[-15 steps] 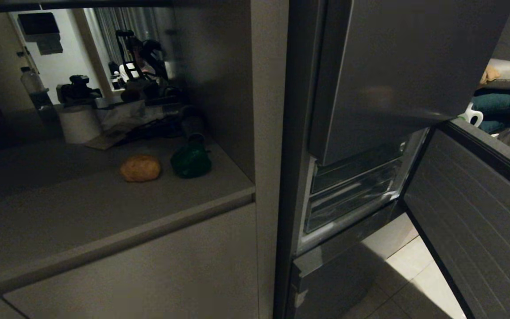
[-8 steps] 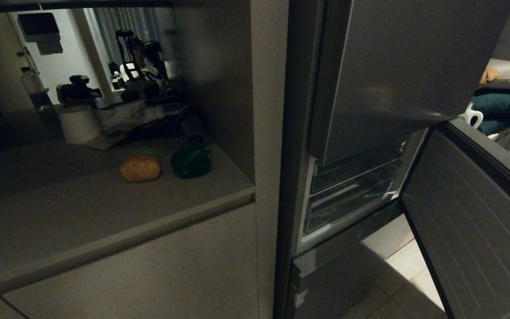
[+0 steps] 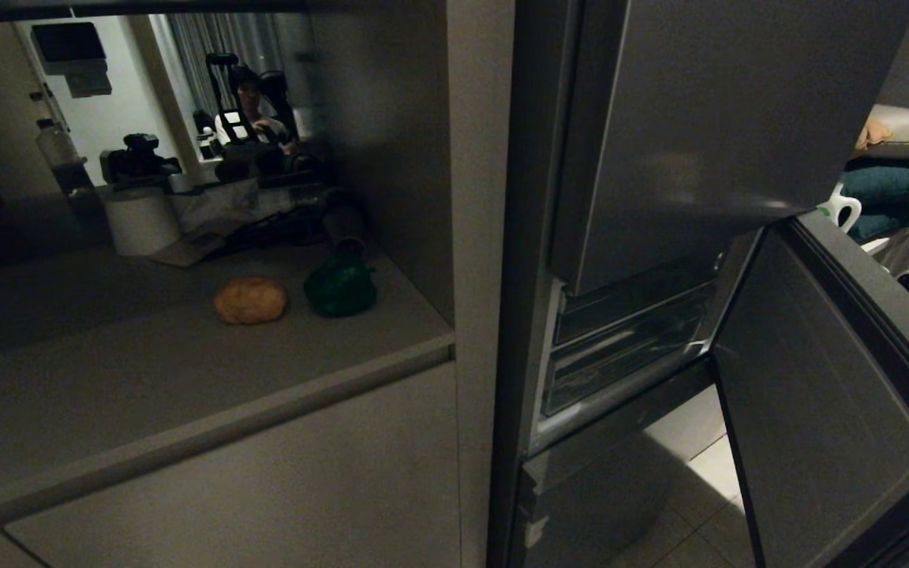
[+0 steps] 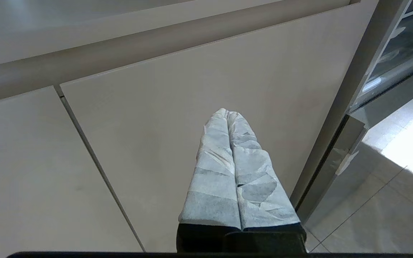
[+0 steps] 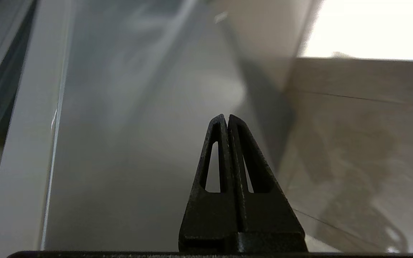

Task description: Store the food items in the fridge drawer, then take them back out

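A: Potato (image 3: 250, 300), lumpy round tan-brown, matte skin, sits on the grey counter (image 3: 147, 371). Green bell pepper (image 3: 340, 289) just beside it, glossy, dark, short stem up. Not touching, from what I can see.

B: Drawer?

A: Fridge drawer (image 3: 628, 347): clear plastic bins stacked behind the half-open fridge door (image 3: 817, 394), under the tall smooth grey upper door (image 3: 699, 134). Whether the bins are pulled out, cannot tell. A grey panel (image 3: 581, 497) below them has a whitish tape scrap at its left edge.

B: Pincers?

A: Left gripper (image 4: 228, 114): fingers wrapped in crinkled pale blue-grey tape, pressed together tip to tip, holding nothing. It points at a flat beige cabinet front (image 4: 177, 107); the fridge's clear bins lie off to its right side, well apart. Right gripper (image 5: 226, 116): black plastic fingers, triangular with cut-out windows, closed flush, empty. Ahead of its tips a smooth grey sheet-metal surface; pale floor tiles (image 5: 364, 143) beyond. Both foods are out of both wrist views, so well away from either pincer.

B: Any writing?

A: None readable. Back of the counter: a white paper roll (image 3: 141, 221), a clear plastic bottle (image 3: 56, 146), dark clutter. A person shows in a reflective panel behind it.
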You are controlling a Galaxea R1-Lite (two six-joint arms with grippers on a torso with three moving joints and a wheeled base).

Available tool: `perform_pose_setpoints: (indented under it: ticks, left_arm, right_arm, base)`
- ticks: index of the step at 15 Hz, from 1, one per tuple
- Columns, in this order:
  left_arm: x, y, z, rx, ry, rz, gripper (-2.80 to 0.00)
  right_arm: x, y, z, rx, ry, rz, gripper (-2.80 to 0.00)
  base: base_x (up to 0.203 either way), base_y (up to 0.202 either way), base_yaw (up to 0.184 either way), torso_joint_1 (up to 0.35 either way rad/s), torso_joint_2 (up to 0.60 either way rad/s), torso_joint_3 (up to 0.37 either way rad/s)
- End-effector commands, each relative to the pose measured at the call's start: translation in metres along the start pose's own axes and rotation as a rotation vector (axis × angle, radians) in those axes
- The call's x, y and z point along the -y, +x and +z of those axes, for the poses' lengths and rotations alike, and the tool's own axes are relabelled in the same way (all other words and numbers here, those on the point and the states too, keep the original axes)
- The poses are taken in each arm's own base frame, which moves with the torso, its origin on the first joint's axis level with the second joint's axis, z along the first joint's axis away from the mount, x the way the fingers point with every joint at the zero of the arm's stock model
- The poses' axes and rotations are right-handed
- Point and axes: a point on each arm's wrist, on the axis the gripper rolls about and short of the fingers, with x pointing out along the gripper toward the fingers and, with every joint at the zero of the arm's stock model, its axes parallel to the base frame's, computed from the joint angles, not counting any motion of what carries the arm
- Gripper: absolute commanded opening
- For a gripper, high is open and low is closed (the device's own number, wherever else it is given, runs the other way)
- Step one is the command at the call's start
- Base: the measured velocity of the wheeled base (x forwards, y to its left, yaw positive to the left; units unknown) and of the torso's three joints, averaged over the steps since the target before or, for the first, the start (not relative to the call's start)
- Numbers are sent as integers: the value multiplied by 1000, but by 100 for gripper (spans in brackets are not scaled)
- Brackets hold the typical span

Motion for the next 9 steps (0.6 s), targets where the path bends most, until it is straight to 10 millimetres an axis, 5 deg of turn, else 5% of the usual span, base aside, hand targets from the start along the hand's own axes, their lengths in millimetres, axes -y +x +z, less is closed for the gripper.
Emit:
perform_pose_setpoints:
  ticks: [1,9]
  left_arm:
    - [0,0,0,0,0,1,-280]
    - [0,0,0,-1,0,1,-280]
  right_arm:
    - [-13,14,-12,-88,-59,138,-280]
    - [-92,51,-33,-342,-288,638,-280]
  base:
    - [0,0,0,0,0,0]
    - [0,0,0,0,0,0]
